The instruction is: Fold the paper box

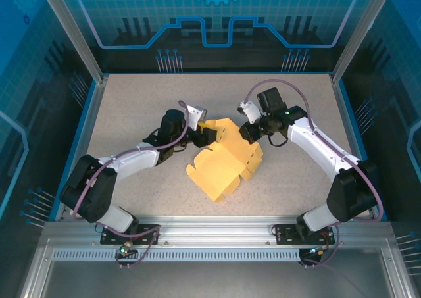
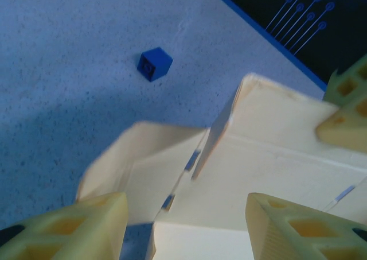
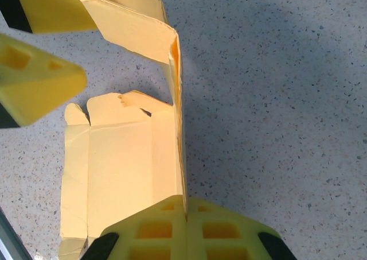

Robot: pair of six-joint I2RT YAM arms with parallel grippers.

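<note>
Your paper box (image 1: 220, 166) lies in the middle of the surface (image 1: 131, 107), its long side running from the claws back toward you, the right claw (image 3: 185, 205) squeezes its standing far wall, and the left claw (image 2: 186, 202) sits just left, fingers apart

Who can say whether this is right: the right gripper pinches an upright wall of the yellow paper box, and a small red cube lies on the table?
One detail is wrong: the cube is blue, not red, as the left wrist view shows it on the table beyond the paper box. The right gripper does pinch an upright wall, seen in the right wrist view.
</note>
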